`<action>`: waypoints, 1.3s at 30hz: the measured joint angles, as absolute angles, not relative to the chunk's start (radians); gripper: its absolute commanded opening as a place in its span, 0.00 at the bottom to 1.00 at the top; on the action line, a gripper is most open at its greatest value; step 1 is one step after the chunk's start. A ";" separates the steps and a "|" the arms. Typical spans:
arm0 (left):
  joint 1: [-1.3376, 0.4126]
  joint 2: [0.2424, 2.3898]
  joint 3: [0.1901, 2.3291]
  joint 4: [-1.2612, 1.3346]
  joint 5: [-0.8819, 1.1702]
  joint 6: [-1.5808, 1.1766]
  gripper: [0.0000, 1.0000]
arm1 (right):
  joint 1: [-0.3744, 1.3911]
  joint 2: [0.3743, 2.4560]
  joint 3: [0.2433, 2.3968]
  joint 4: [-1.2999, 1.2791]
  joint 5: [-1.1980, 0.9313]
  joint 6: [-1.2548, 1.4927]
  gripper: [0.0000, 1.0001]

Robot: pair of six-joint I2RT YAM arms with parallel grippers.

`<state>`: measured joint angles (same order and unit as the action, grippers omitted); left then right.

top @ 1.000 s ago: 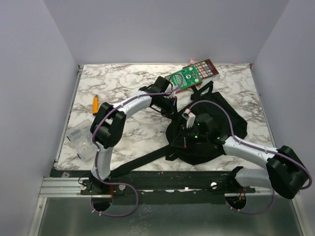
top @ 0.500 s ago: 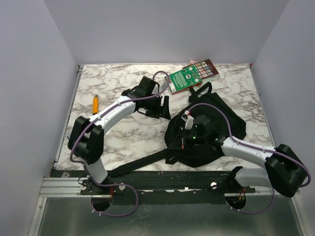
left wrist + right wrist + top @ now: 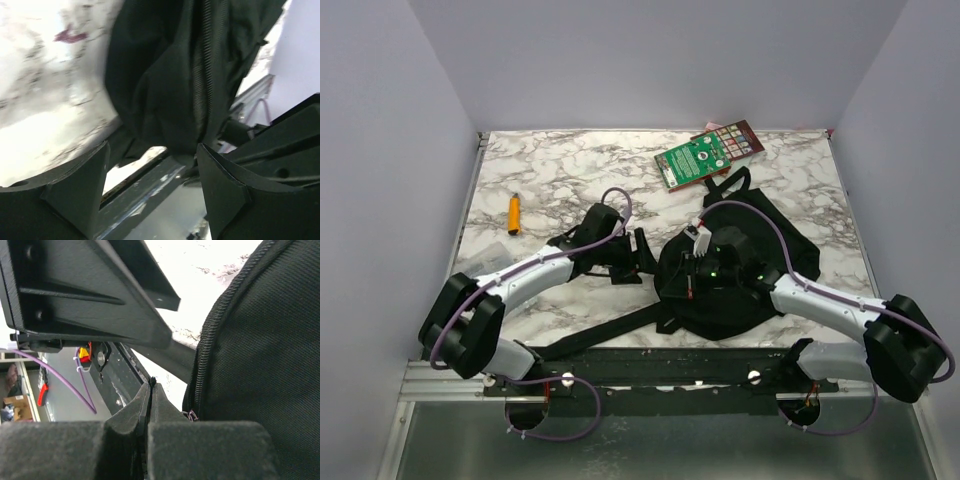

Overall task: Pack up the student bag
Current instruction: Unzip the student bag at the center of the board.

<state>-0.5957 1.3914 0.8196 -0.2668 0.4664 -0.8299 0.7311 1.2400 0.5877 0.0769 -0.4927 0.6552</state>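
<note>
- So, from above: the bag (image 3: 760, 265) lies flat on the table (image 3: 570, 170). A green book (image 3: 705, 155) sits just past the bag's far end, and an orange marker (image 3: 513, 212) lies well off to its left. The left gripper (image 3: 642, 255) is at the bag's left edge, and the right gripper (image 3: 688, 272) rests on the bag's left part. Judging by this, the step is opening the bag, so nothing should go in yet.
- The left wrist view shows the left gripper (image 3: 150, 185) spread wide, holding nothing. Bag (image 3: 150, 75) fabric bunches between its fingers (image 3: 75, 190), and the zip (image 3: 202, 75) runs just inside the far one. It would do best to close on the fabric beside the zip rather than on the teeth, then hold firm as an anchor.
- The right wrist view shows the right gripper (image 3: 150, 387) pressed fully closed at the bag's (image 3: 250, 340) edge, just beside the zip (image 3: 220, 310). I cannot tell whether a zip pull is pinched between the tips. If it is, the pull should follow the curve of the zip, slowly and away from the anchor.
</note>
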 measured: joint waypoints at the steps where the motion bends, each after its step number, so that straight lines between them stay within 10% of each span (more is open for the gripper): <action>1: -0.606 1.409 0.817 -0.233 0.478 -0.864 0.72 | 0.731 1.235 0.588 0.073 -0.500 0.645 0.01; 5: -0.632 1.500 0.842 -0.108 0.517 -0.940 0.62 | 0.731 1.230 0.602 0.057 -0.522 0.604 0.01; 13: -0.641 1.700 0.961 -0.058 0.531 -0.900 0.00 | 0.731 1.231 0.620 0.035 -0.532 0.557 0.01; 39: -0.544 1.807 1.292 -0.488 0.430 -0.360 0.00 | 0.728 1.155 0.615 -0.669 -0.105 0.814 0.01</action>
<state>-0.5438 1.8072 1.2922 -0.4881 0.4297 -0.3599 0.7277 1.1549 0.6151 -0.6693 -0.1051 0.8143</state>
